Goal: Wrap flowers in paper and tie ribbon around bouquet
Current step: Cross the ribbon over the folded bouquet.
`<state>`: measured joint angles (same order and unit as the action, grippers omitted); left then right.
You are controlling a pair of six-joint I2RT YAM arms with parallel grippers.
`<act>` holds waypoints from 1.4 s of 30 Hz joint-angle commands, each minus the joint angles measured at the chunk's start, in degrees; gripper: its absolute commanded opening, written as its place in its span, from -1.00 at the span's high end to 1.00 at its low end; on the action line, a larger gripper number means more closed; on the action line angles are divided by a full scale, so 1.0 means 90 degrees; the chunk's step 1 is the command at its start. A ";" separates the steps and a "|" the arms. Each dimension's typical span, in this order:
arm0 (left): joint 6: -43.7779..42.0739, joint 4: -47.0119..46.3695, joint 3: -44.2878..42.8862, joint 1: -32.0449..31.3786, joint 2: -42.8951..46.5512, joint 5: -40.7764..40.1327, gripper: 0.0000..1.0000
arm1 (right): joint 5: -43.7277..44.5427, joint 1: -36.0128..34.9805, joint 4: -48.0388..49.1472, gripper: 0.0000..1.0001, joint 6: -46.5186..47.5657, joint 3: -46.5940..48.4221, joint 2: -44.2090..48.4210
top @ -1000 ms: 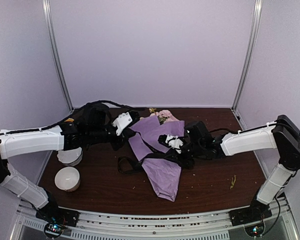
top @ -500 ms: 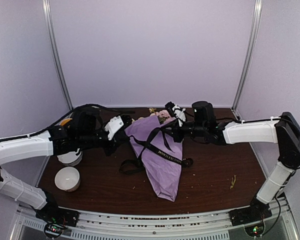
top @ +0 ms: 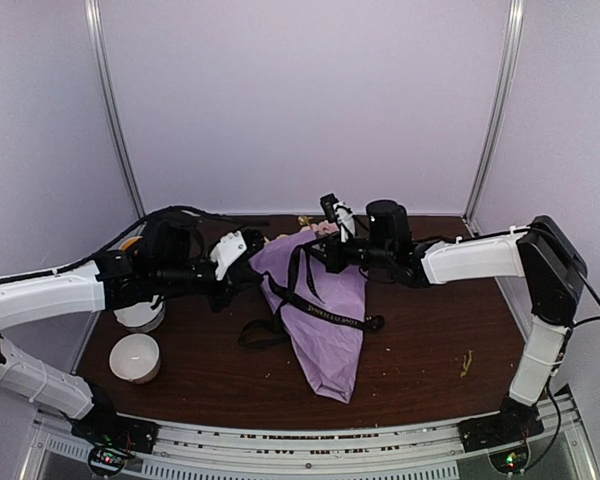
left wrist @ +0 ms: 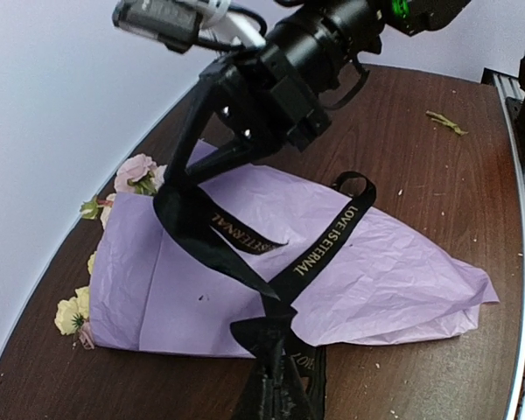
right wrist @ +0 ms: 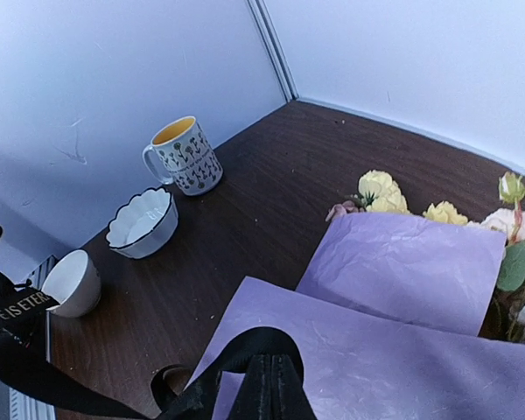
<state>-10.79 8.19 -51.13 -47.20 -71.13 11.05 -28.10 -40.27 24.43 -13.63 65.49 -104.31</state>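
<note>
At the left edge of the table stand a patterned mug with a yellow inside, a scalloped white bowl and a plain white bowl, all well apart from the work. Just right of them the left gripper reaches in high beside the paper's left edge; in its wrist view its jaws are pressed together on a bunched end of the ribbon. From there the black lettered band runs slantwise over the paper to a small loop at the sheet's right side, and a slack loop lies on the wood by the near left edge. The lilac sheet lies at mid-table, folded round the stems into a cone with its narrow end toward the arm bases. The flowers poke out of the wide far end, cream and yellow blooms with a pink one among them. Above that end hangs the right gripper, raised off the table, its jaws closed on another stretch of the ribbon, which hangs in a slack curve from its fingers.
</note>
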 commanded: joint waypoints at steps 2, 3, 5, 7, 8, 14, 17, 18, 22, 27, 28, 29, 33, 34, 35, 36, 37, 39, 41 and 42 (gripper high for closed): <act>-0.0057 -0.0932 -0.0236 -0.0003 0.0166 0.0475 1.00 | -0.0148 -0.0179 -0.0993 1.00 -0.0328 0.0428 -0.0429; -0.0066 -0.0997 -0.0295 -0.0005 0.0140 0.0489 1.00 | -0.0259 -0.0199 -0.1287 1.00 -0.0285 0.0520 -0.0505; -0.0080 -0.1096 -0.0413 0.0000 0.0072 0.0486 1.00 | -0.0612 -0.0222 -0.1745 1.00 -0.0224 0.0598 -0.0622; -0.0080 -0.1266 -0.0481 -0.0005 0.0020 0.0477 1.00 | -0.1023 -0.0223 -0.2167 1.00 -0.0125 0.0660 -0.0695; -0.0081 -0.1407 -0.0505 0.0005 0.0007 0.0472 1.00 | -0.1145 -0.0223 -0.2401 1.00 -0.0064 0.0682 -0.0717; -0.0034 -0.1978 -0.0530 0.0088 -0.0090 0.0157 1.00 | -0.1605 -0.0215 -0.3549 1.00 0.0430 0.0694 -0.0798; -0.0009 -0.1992 -0.0615 0.0142 -0.0170 -0.0066 1.00 | -0.1898 -0.0213 -0.3988 1.00 0.0679 0.0654 -0.0769; 0.0009 -0.2021 -0.0623 0.0164 -0.0176 -0.0133 1.00 | -0.1949 -0.0204 -0.4153 0.98 0.0793 0.0637 -0.0757; 0.0090 -0.2091 -0.0599 0.0279 -0.0172 -0.0403 1.00 | -0.1991 -0.0173 -0.4845 0.92 0.1237 0.0604 -0.0698; 0.0056 -0.1974 -0.0573 0.0313 -0.0251 -0.0721 1.00 | -0.2045 -0.0013 -0.5109 0.91 0.1217 0.0433 -0.0511; 0.0056 -0.1963 -0.0562 0.0313 -0.0285 -0.0798 1.00 | -0.2072 0.0015 -0.5112 0.89 0.1183 0.0407 -0.0461; 0.0063 -0.1959 -0.0543 0.0308 -0.0326 -0.0871 1.00 | -0.2106 0.0041 -0.5157 0.87 0.1157 0.0409 -0.0417; 0.0098 -0.1994 -0.0519 0.0312 -0.0501 -0.1100 1.00 | -0.1979 0.0087 -0.5707 0.71 0.1366 0.0645 -0.0388; 0.0097 -0.1996 -0.0533 0.0313 -0.0550 -0.1137 1.00 | -0.1877 0.0103 -0.5854 0.64 0.1433 0.0731 -0.0417; 0.0095 -0.1996 -0.0547 0.0313 -0.0596 -0.1174 1.00 | -0.1762 0.0129 -0.5956 0.58 0.1477 0.0798 -0.0426; 0.0093 -0.1999 -0.0564 0.0318 -0.0638 -0.1194 1.00 | -0.1646 0.0172 -0.5951 0.55 0.1451 0.0831 -0.0413; 0.0079 -0.1997 -0.0574 0.0316 -0.0677 -0.1219 1.00 | -0.1604 0.0220 -0.5857 0.51 0.1384 0.0835 -0.0378; 0.0060 -0.2016 -0.0596 0.0321 -0.0753 -0.1247 1.00 | -0.1676 0.0336 -0.5594 0.42 0.1202 0.0815 -0.0266; 0.0056 -0.2038 -0.0611 0.0323 -0.0841 -0.1296 1.00 | -0.1783 0.0421 -0.5485 0.38 0.1088 0.0919 -0.0243; 0.0056 -0.2039 -0.0632 0.0323 -0.0874 -0.1303 1.00 | -0.1776 0.0446 -0.5542 0.36 0.1097 0.1029 -0.0284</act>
<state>-10.68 -7.05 -54.83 -44.66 -77.93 0.86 -44.49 -37.85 -26.11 -2.63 71.42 -109.30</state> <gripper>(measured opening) 0.007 0.303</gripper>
